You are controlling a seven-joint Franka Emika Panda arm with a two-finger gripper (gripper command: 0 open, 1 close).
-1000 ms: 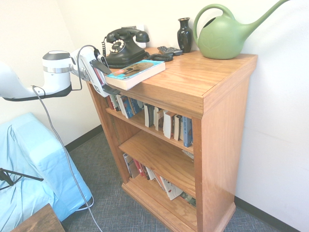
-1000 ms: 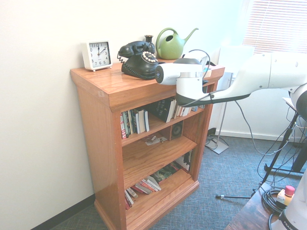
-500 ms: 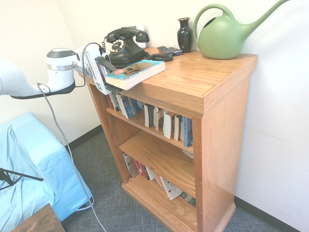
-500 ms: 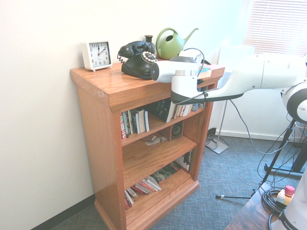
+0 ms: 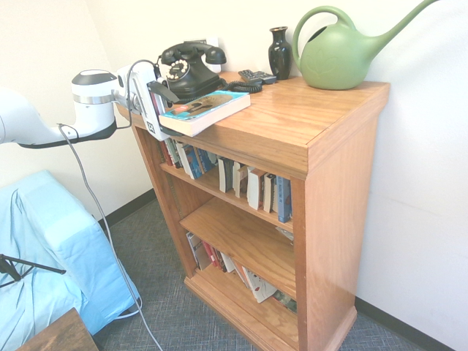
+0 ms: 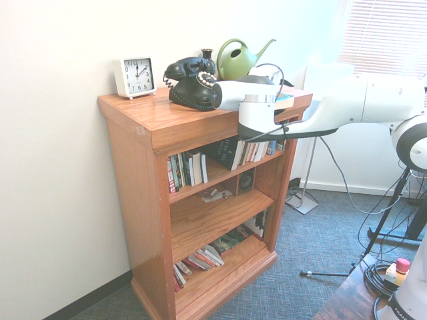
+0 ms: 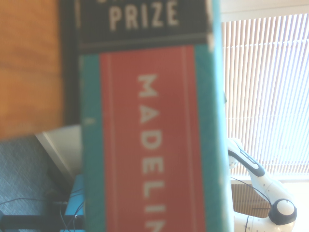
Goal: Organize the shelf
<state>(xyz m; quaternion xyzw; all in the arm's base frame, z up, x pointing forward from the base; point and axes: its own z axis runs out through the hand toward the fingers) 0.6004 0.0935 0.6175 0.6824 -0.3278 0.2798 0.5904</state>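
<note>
Against the pale wall you see the shelf (image 5: 322, 146), a bookcase of orange-brown wood with a thick top that sticks out past its sides. It stands on gray carpet, and the floor in front of it is open. On one side sits something under a light blue cover (image 5: 44, 248), near the shelf but not touching it.

The top tier holds a row of upright books (image 5: 252, 184). The middle tier is mostly bare wood. On the bottom tier, books (image 6: 203, 257) lean and lie flat.

On top, at the back by the wall, stand a green watering can (image 5: 340, 51), a black dial phone (image 5: 186, 69), a white clock (image 6: 135, 76) and a small dark vase (image 5: 279, 51). The front half of the top is mostly bare.

One blue book (image 5: 205, 110) lies flat at the front corner, and its end hangs out over the edge. Your gripper (image 5: 162, 110) points level at that end. Its fingers are spread wide, one above the book and one below, and you cannot tell if they touch it. Up close, the spine (image 7: 149, 145) is red and teal with white letters.
</note>
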